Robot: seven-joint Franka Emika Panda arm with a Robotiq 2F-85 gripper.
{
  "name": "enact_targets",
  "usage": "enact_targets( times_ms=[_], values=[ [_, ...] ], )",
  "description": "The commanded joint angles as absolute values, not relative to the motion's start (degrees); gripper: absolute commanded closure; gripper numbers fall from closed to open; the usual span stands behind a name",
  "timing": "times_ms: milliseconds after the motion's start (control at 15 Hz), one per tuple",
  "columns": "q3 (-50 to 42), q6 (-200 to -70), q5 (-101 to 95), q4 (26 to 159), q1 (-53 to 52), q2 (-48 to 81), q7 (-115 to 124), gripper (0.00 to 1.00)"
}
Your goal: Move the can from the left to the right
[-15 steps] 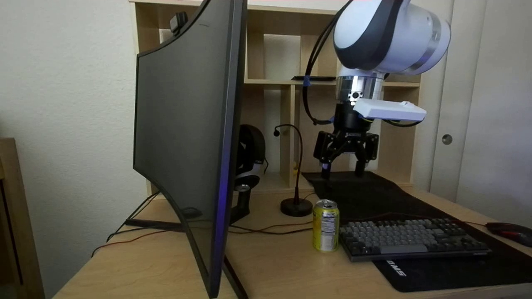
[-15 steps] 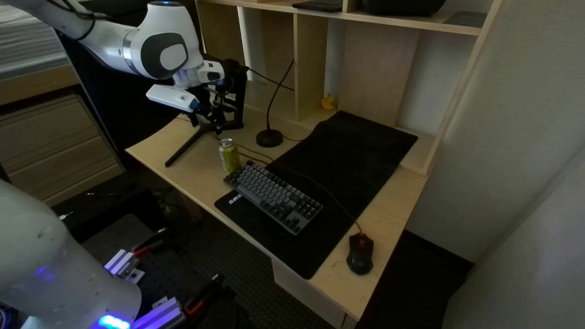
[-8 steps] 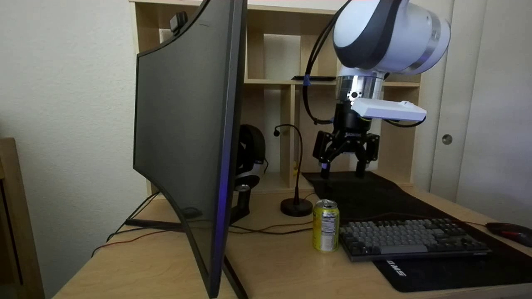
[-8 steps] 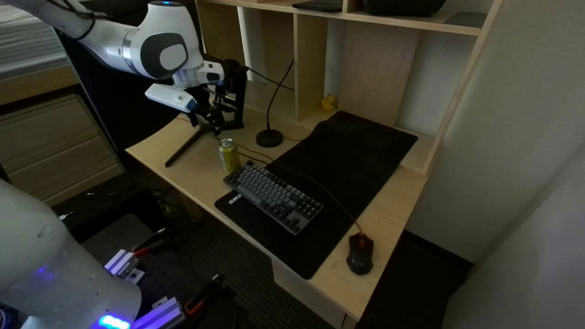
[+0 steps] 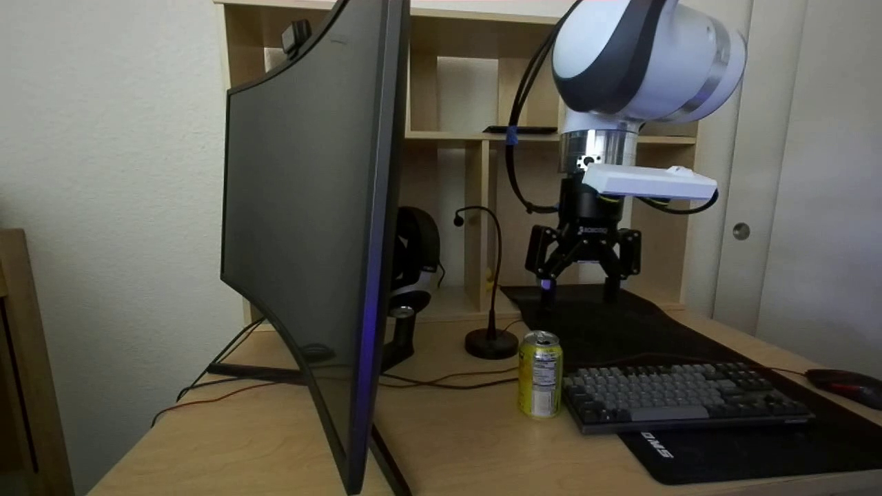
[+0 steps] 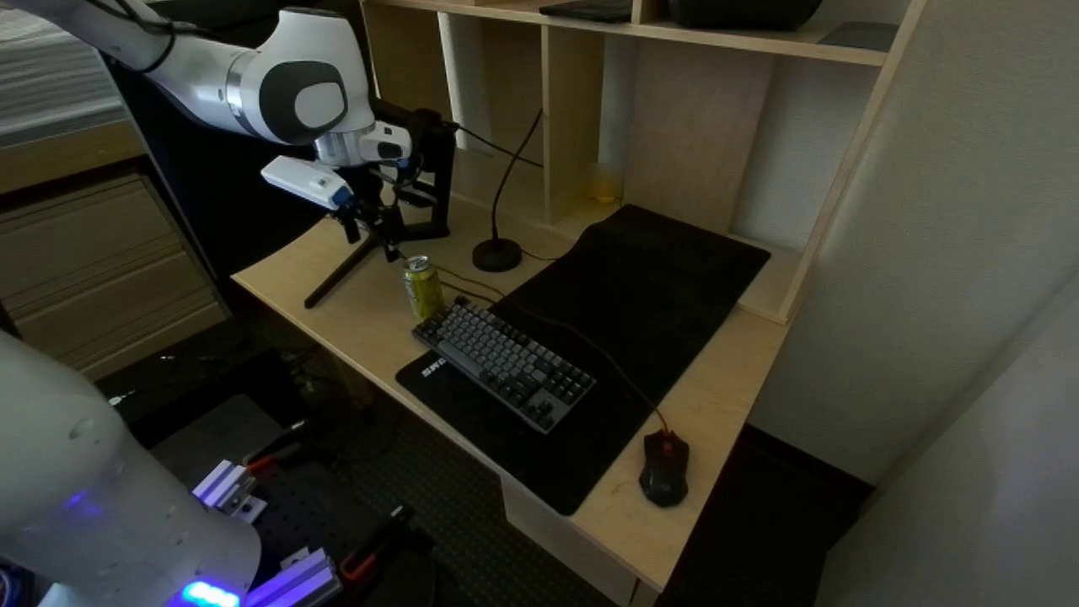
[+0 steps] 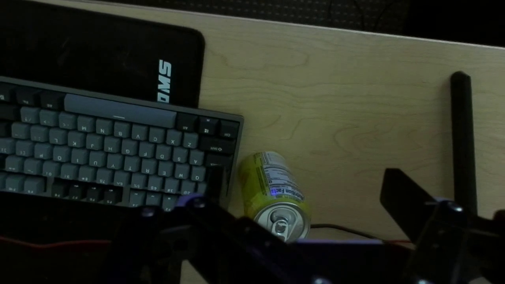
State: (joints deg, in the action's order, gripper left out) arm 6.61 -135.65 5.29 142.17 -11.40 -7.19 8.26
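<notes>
1 can upright | 1 kbd adj. | 1 end effector, jaws apart

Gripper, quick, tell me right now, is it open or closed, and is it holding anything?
Gripper: open, jaws apart, holding nothing; the can stands upright on the desk, not gripped.

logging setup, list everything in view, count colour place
desk: 1, tan, below shelf
shelf: 1, tan, on desk
monitor: 1, black, on desk
webcam: 1, black, atop monitor
mat: 1, black, on desk
keyboard: 1, grey-black, mostly on mat
can: 1, yellow, beside keyboard
mouse: 1, black, beside mat
mic: 1, black, on desk
cables: several, black/red, on desk
trinket: 1, yellow, in shelf
items: several, dark, upper shelf
arm: 1, white, over desk
gripper: 1, black, above desk
</notes>
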Motion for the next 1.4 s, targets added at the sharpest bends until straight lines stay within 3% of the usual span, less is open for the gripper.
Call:
enact_targets(
  times_ms=[0,533,1067,1333],
  values=[
    [7.56,-135.24,5.46,142.09,-10.43,-7.22,8.23,0.0],
    [7.57,-134.91,5.46,142.0,-10.43,-7.22,8.33,0.0],
    [7.13,-155.32,3.64,143.96,-9.85,3.44,14.93,0.0],
    [7.23,-151.81,3.33,143.23,-10.07,2.54,14.27,0.0]
  ],
)
